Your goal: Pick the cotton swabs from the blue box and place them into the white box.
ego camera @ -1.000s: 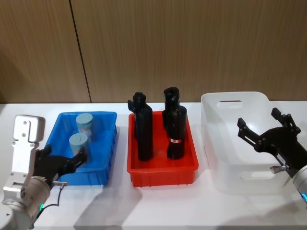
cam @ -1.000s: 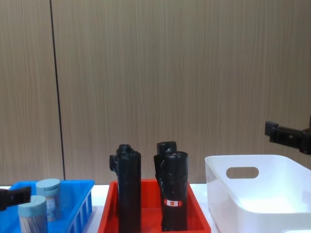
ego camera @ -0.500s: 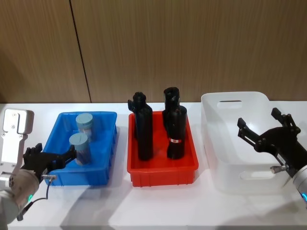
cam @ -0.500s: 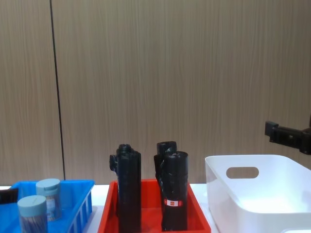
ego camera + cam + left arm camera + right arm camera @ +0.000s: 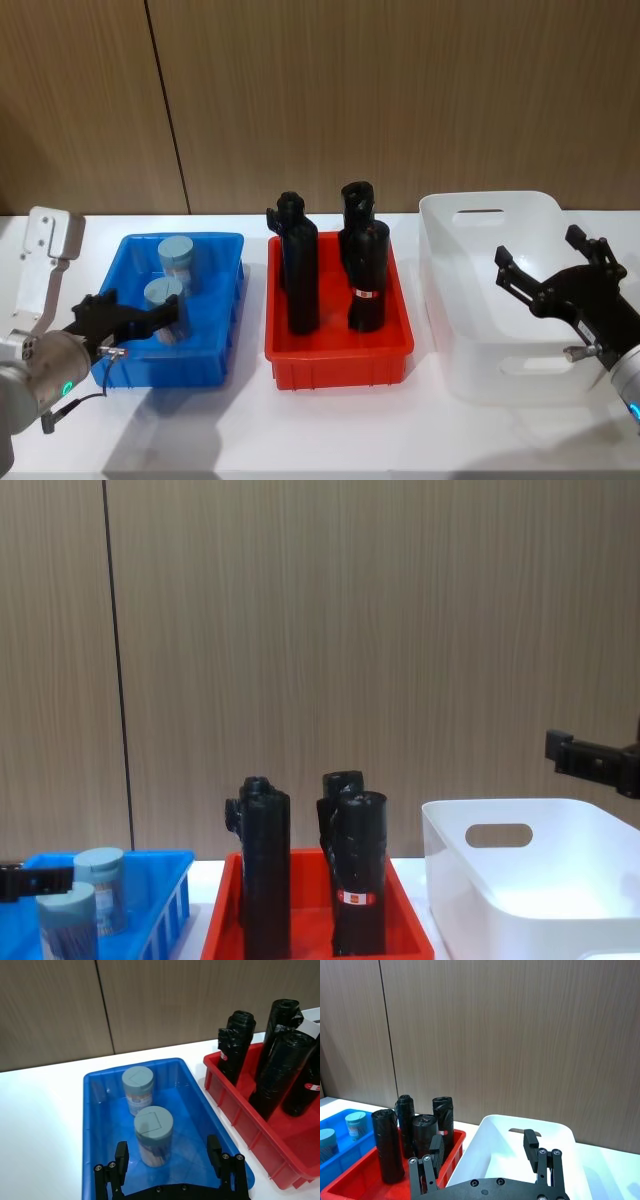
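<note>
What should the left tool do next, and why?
Probably ease the left tool forward and down so its open fingers sit either side of the nearer cotton swabs tub in the blue box. That tub stands upright just ahead, lined up between the fingers, not yet gripped. The right tool hovers over the white box.

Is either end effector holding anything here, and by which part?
Nothing is held. The left end effector is open at the blue box, not touching the nearer tub; the right end effector is open by the white box.
</note>
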`<act>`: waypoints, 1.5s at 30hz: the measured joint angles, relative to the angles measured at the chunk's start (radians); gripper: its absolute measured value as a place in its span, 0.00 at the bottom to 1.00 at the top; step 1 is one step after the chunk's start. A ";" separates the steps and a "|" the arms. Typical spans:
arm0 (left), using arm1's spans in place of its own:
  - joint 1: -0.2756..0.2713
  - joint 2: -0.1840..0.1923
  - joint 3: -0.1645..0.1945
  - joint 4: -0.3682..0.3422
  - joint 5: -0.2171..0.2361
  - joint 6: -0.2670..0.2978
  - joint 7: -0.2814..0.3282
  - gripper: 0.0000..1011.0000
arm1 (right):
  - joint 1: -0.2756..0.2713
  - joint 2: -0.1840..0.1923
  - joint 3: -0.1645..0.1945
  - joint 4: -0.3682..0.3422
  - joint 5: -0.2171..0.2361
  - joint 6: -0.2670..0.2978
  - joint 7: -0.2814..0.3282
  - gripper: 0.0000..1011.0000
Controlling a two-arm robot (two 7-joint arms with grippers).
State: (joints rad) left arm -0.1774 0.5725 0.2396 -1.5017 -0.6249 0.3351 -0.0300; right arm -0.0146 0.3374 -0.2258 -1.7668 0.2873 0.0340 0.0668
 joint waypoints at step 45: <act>-0.200 -0.099 0.022 0.236 0.077 0.128 -0.039 0.99 | 0.000 0.000 0.000 0.000 0.000 0.000 0.000 0.99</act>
State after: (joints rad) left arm -0.3770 0.4731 0.2617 -1.2657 -0.5474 0.4635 -0.0691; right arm -0.0146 0.3374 -0.2258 -1.7668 0.2873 0.0340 0.0668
